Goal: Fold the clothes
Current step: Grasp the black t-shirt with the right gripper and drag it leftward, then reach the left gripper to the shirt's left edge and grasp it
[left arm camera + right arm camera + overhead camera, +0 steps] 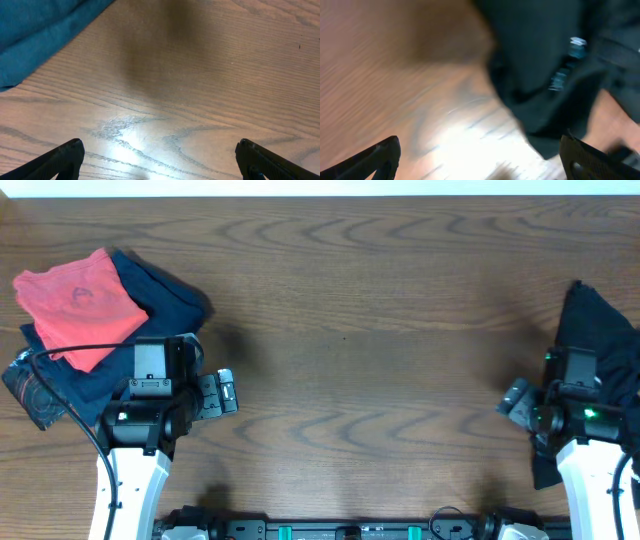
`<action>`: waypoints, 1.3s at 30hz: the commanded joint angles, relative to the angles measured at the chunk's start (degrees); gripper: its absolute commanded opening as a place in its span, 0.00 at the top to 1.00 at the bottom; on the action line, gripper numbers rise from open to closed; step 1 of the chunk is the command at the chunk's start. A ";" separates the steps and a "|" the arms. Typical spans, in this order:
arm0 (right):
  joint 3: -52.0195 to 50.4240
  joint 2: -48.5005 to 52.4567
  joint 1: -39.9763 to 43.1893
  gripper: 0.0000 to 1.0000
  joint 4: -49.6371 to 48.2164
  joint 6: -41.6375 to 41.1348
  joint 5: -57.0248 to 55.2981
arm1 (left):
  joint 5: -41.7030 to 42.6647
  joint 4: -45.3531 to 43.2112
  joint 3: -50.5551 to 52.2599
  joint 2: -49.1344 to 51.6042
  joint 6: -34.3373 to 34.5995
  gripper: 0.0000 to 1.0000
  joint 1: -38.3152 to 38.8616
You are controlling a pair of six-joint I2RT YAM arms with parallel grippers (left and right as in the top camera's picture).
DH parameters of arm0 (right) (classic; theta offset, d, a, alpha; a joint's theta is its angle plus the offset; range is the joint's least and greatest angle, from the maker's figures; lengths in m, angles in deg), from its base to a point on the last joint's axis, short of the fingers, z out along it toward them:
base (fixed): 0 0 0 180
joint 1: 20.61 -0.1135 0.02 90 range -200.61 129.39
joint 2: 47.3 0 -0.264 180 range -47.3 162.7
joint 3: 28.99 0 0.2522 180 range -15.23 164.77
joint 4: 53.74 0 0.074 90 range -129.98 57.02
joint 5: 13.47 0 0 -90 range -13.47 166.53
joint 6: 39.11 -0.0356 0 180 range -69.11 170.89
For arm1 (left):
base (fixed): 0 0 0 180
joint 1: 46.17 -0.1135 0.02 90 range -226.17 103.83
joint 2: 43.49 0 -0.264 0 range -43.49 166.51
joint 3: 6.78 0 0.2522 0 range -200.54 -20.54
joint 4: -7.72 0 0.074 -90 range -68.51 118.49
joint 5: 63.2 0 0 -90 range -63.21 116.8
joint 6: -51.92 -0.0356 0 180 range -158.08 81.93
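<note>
Black T-shirt (598,345): crumpled in a heap at the far right edge of the wooden surface (380,310), bunched around my right arm (590,470). The right wrist view is blurred, but I make out dark folds and specks of pale print (576,45).
Right claw (480,145): jaws spread wide, gripping nothing. It hangs over bare wood just beside the heap, with fabric reaching down toward one finger.
Left claw (159,150): likewise wide apart and empty, over bare wood, well apart from the shirt.
Coral-red garment (75,300): folded, lying on the navy-blue garment (170,295) at the upper left. A blue edge shows in the corner of my left wrist view. Neither is my job.
Step in hand: by my reading, the very start, fetching the shirt. Nothing is spread or folded yet.
Next move: I judge the right claw must close on a free edge and draw the shirt to the open middle, where both claws can flatten it.
Risk: a soft heap may give me several layers at once, or snag on the arm.
</note>
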 commanded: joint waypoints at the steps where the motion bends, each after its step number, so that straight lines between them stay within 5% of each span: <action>1: -3.80 1.27 4.55 0.01 -0.22 -5.22 -3.56 | 0.13 0.13 -1.05 -0.04 0.52 0.02 -0.17; 12: -17.49 2.45 11.96 0.14 -14.64 -4.59 -5.11 | 0.11 0.07 -1.05 -0.04 0.52 0.02 -0.17; 16: -20.44 2.45 12.04 0.61 -19.37 -4.63 -4.68 | 0.13 0.07 -1.05 -0.04 0.52 0.03 -0.17; 20: -20.44 2.43 12.02 0.99 -20.04 -2.75 1.09 | 0.13 -0.07 -1.05 -0.04 0.52 0.20 -0.17; 21: -20.26 2.43 12.02 0.99 -20.83 -0.15 4.81 | 0.11 -0.13 -1.05 -0.04 0.52 0.31 -0.17; 23: -19.54 2.43 11.89 0.99 -23.26 6.56 16.20 | 0.11 -0.68 -1.07 -0.07 0.52 0.68 -0.20; 24: -18.84 2.43 11.47 0.99 -25.42 10.40 24.13 | 0.11 -1.68 -1.07 -0.07 0.52 0.78 -0.17; 28: -14.49 2.43 7.15 0.99 -33.90 16.98 43.36 | 0.13 -7.76 -1.07 -0.04 1.97 0.80 -0.17; 33: -6.62 2.45 -3.93 0.98 -46.64 16.35 49.40 | 0.13 -16.33 -1.05 0.02 5.09 0.79 -0.17; 37: -3.08 2.43 -12.37 0.70 -52.61 16.41 48.72 | 0.83 -19.58 -1.05 0.76 5.55 0.66 -0.11; 39: -2.67 2.43 -13.60 0.40 -51.15 16.59 46.14 | 4.20 -19.93 -1.05 1.49 5.68 0.60 -0.11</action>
